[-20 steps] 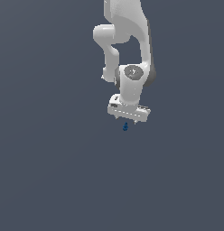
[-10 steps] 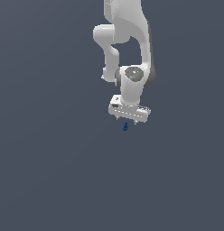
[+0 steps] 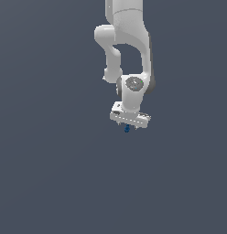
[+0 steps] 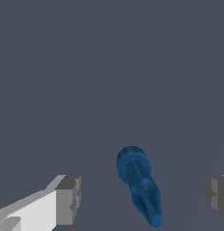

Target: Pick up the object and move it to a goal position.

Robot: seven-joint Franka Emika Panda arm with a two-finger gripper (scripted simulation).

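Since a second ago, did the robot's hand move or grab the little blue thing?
The gripper sank slightly toward the blue piece, ending just above it. It has not grabbed it: in the wrist view the fingers are wide apart with the piece between them, untouched. The piece stayed where it was.

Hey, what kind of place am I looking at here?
Most likely a bare simulated test scene, not a real room: a flat, featureless grey floor, a smooth white robot arm, and a single small blue piece lying between its open jaws.
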